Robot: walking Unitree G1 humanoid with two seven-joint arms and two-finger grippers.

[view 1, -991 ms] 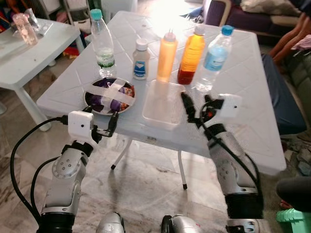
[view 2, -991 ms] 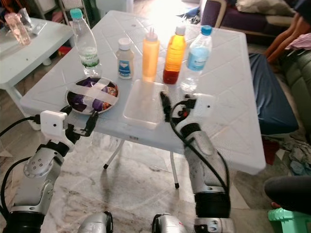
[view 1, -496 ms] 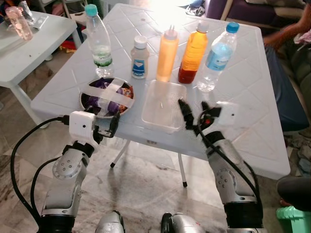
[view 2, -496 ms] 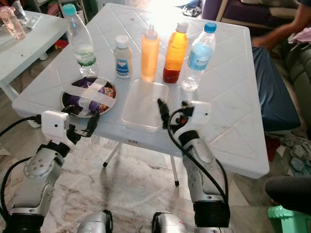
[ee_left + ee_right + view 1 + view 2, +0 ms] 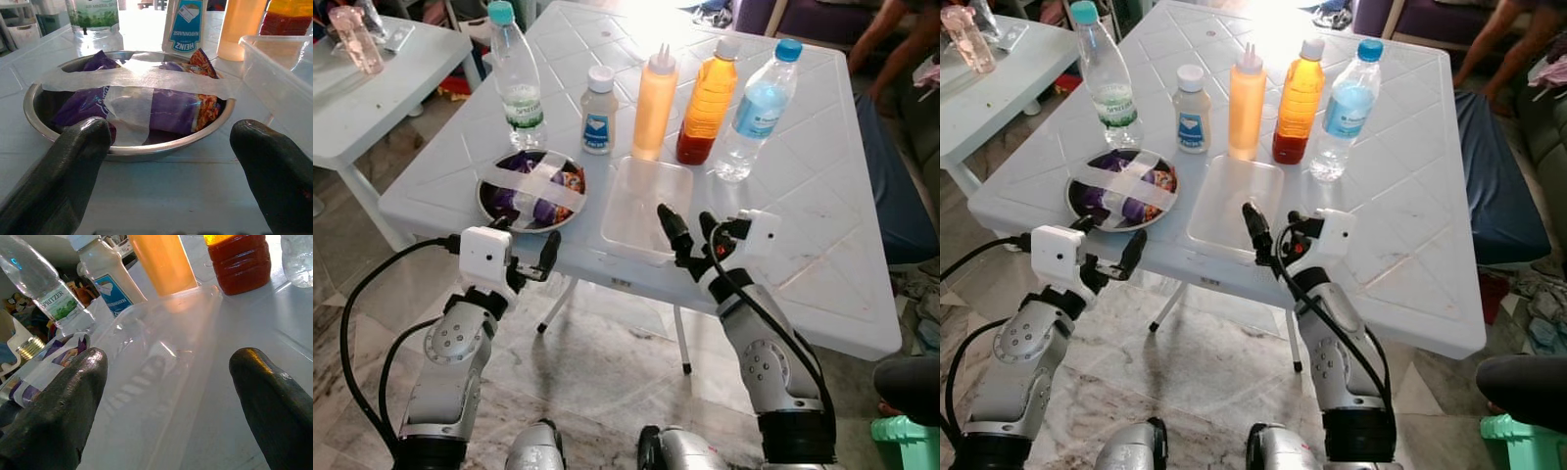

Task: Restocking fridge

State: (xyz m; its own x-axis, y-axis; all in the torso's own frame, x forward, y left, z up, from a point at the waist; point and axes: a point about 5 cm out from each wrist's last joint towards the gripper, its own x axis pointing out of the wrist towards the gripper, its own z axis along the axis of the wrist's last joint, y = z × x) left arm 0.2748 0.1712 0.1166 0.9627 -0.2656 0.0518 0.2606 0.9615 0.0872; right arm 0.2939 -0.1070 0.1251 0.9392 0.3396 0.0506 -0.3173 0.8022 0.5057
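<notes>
Ahead of left gripper [image 5: 166, 147], taped bowl [image 5: 128, 105], jaws apart

On the table [image 5: 822, 186], five bottles [image 5: 654, 93] stand behind a bowl [image 5: 530, 191] and, to its right, a tray [image 5: 644, 206].

Right pincer [image 5: 166, 396] has its 2 black fingers [image 5: 54, 406] spread wide, low over the white worktop [image 5: 293, 323]. Between them sits a clear plastic container [image 5: 156, 347], see-through and glary. Past its far edge there's an orange squeeze bottle [image 5: 164, 262], and next to that a bottle [image 5: 239, 264] with dark red liquid at the bottom. A white mayo bottle [image 5: 105, 276] with a blue label and a clear Spritzer water bottle [image 5: 41, 286] stand nearby, plus the rim of a taped metal bowl [image 5: 34, 367].
</notes>
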